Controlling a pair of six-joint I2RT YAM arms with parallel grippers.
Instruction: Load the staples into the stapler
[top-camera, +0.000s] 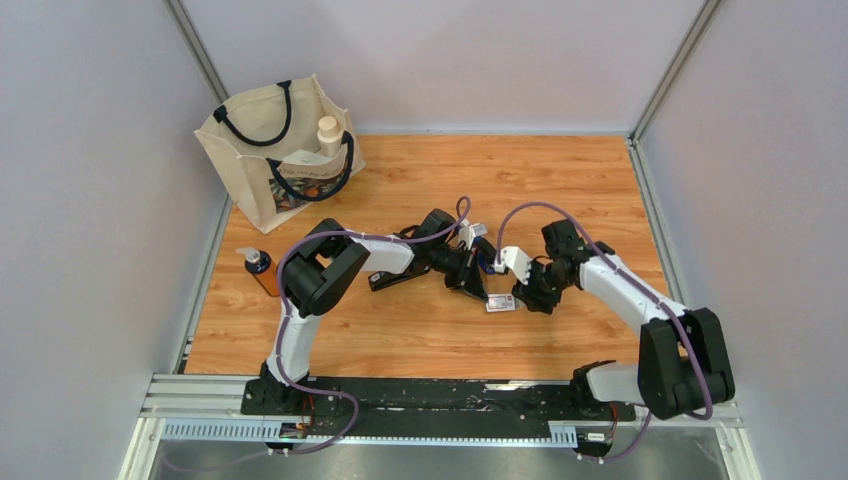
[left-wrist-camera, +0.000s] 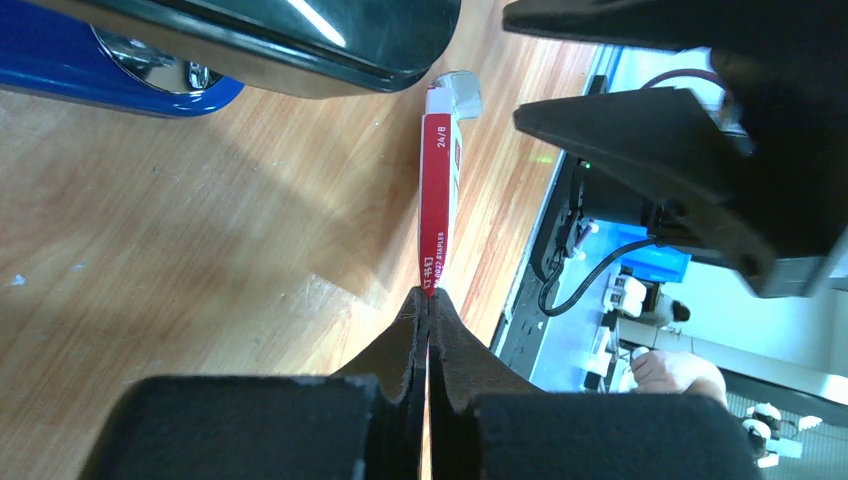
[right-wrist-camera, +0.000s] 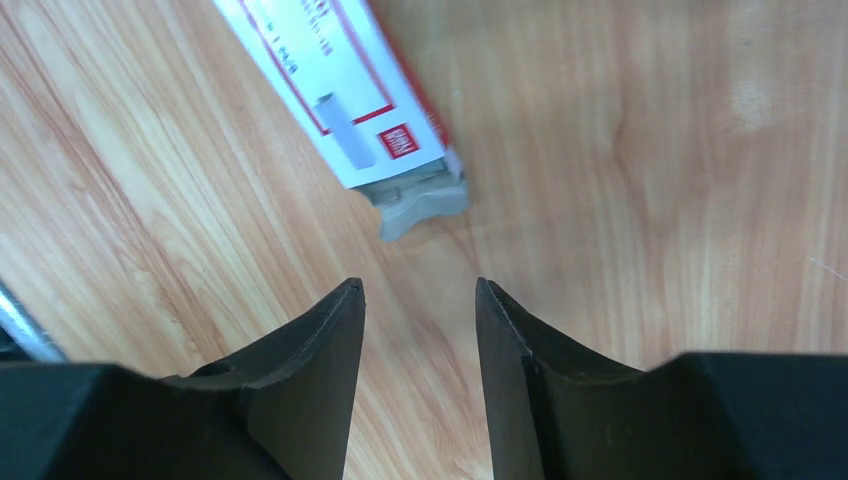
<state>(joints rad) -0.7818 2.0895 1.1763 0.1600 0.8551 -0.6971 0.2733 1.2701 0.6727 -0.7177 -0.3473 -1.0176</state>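
early stage: the left gripper (left-wrist-camera: 428, 300) is pinched shut on the staple box (left-wrist-camera: 438, 190) on the table (left-wrist-camera: 150, 250). the right gripper (right-wrist-camera: 420, 290), half open and empty, faces the staples (right-wrist-camera: 425, 200) poking from its end. the stapler (left-wrist-camera: 300, 40) is not yet loaded, i judge.

Staples box (top-camera: 501, 303) on table (top-camera: 560, 180), stapler (top-camera: 388, 280) left of it, bag (top-camera: 270, 160) far left

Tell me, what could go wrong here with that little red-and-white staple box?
The left gripper seems to pinch only the very end of the small flat white-and-red cardboard staple box, so it could slip or twist. Its grey end pokes out before the open right gripper; staples might spill.
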